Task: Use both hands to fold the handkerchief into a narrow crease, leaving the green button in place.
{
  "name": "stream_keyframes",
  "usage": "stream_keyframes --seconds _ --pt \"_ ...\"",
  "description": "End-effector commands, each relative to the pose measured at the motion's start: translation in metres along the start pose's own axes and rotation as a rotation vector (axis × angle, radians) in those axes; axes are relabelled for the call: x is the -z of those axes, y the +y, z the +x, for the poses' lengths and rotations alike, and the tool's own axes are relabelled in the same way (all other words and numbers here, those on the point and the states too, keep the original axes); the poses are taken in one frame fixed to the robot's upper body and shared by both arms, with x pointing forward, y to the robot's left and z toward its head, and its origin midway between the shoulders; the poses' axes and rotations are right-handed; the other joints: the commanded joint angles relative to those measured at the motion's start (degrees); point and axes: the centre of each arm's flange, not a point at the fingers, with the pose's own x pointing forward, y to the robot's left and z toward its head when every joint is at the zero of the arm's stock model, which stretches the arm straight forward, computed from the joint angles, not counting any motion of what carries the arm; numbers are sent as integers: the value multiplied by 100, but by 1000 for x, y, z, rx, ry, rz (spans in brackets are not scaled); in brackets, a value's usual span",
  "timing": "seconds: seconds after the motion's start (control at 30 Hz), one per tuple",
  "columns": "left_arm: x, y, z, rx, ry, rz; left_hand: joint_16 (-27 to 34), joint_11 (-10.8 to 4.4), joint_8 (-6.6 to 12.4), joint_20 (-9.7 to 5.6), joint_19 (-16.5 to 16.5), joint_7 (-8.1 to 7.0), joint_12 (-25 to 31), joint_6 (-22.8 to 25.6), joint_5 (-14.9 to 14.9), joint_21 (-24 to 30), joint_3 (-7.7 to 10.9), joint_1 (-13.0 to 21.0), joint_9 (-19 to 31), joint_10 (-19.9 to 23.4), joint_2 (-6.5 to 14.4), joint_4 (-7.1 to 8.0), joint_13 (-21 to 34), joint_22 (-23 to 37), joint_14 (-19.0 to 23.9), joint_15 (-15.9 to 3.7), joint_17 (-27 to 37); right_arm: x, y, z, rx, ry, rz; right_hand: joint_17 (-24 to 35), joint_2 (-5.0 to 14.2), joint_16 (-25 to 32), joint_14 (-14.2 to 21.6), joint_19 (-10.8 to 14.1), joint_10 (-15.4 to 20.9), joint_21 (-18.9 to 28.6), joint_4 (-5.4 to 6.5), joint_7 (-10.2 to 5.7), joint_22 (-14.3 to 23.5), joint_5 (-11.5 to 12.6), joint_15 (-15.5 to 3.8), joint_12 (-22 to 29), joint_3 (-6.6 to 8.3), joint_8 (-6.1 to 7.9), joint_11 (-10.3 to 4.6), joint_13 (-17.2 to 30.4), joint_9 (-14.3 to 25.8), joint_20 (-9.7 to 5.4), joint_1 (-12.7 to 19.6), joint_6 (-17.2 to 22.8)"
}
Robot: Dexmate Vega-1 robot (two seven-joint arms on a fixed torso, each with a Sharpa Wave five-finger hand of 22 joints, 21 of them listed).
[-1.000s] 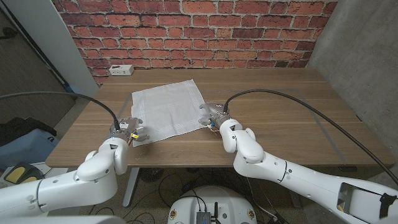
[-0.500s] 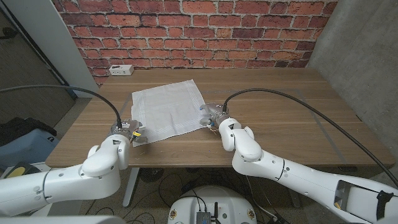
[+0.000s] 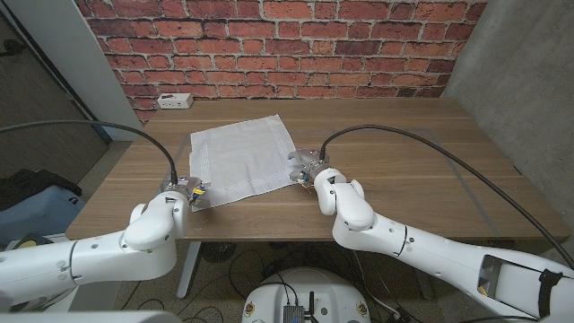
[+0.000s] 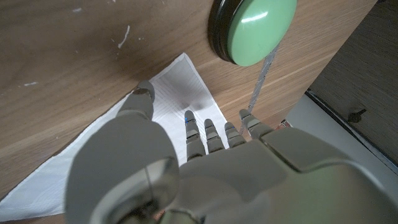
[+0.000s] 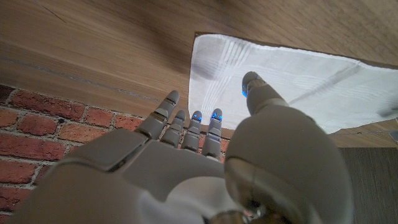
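Left hand [image 3: 191,194]: I have it at the handkerchief's [image 3: 239,158] near-left corner, fingers apart over the cloth, grasping nothing.
Right hand [image 3: 306,168]: I see it at the near-right corner, fingers spread, holding nothing.
Handkerchief: flat on the table [image 3: 404,161], between both hands.
Green button [image 4: 256,28]: just beyond the left corner.

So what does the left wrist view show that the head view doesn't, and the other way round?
Left wrist view alone: the green button on its black base, lying on the wood just past a corner of the handkerchief, and the left hand from close up, fingers spread above that corner, holding nothing.

Head view alone: the whole handkerchief spread flat, the right hand at its other near corner, the brick wall and a white box.

Both: the white handkerchief, the left hand at its corner and the wooden table.
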Motion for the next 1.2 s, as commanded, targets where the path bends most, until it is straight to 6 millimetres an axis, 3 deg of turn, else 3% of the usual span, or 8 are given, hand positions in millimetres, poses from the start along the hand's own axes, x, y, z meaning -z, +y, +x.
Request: stream_keyframes --seconds 0.03,0.23,0.37,0.4,0.57,0.8,0.93,1.2 --pt "-7 -1 13 90 -29 10 8 -13 -5 38 -1 -17 -5 70 -29 -11 82 133 17 -27 63 9 9 10 -106 10 12 -1 -2 5 -15 11 -12 5 20 -2 -57 -12 -39 -14 19 -62 0 24 -227 -16 21 -22 -22 14 26 -122 129 14" --pt "-9 -1 21 132 -24 4 14 45 -21 73 -7 60 -14 112 -57 -14 175 294 21 -87 245 26 9 13 -168 79 11 0 -1 7 -39 24 -20 7 61 -3 -101 -33 -106 -17 25 -150 1 36 -251 -26 36 -26 -88 15 28 -137 287 40" --pt "-9 -2 26 152 -26 -11 22 85 -13 81 -12 267 -6 238 -123 -12 320 492 24 -115 518 26 9 18 -216 94 10 0 0 12 -72 49 -38 11 99 -25 -240 -90 -205 -28 40 -277 2 37 -246 -31 29 -87 -150 17 31 -136 473 -88" --pt "-9 -3 27 153 -27 -13 22 86 -4 78 -6 331 -4 301 -134 -8 366 558 24 -123 582 14 9 19 -234 92 8 0 0 13 -79 56 -42 12 127 -18 -286 -109 -387 -28 40 -314 1 37 -257 -72 30 -99 -190 16 33 -144 587 -126" --pt "-10 -4 31 151 -31 -13 31 103 32 61 20 429 23 485 -161 2 410 642 21 -75 616 -1 7 17 -227 83 4 1 3 18 -112 84 -58 12 165 -28 -404 -170 -535 -37 46 -479 1 22 -230 -74 22 -105 -239 18 36 -134 747 -179" --pt "-13 -1 31 84 -44 -16 82 31 215 -50 298 147 151 1555 -257 81 391 759 23 321 581 30 -6 16 53 -84 -7 4 4 23 -156 106 -59 10 168 -3 -442 -196 -552 -28 62 -561 1 -6 -240 -29 -28 26 -277 16 40 -117 889 194" --pt "-15 0 32 50 -46 -6 85 26 342 -101 474 54 205 2296 -253 118 363 809 35 583 609 48 -13 17 257 -177 -14 6 6 24 -167 116 -57 7 169 25 -423 -185 -506 -13 78 -613 1 -35 -259 10 -87 100 -399 13 45 -105 995 508" --pt "-18 1 32 21 -27 22 79 -40 582 -200 733 194 258 3545 -247 144 321 1019 78 1040 577 7 -25 12 633 -377 -18 11 9 30 -176 124 -64 7 179 51 -367 -150 -389 3 86 -617 2 -51 -289 55 -131 133 -450 9 48 -83 1090 716"
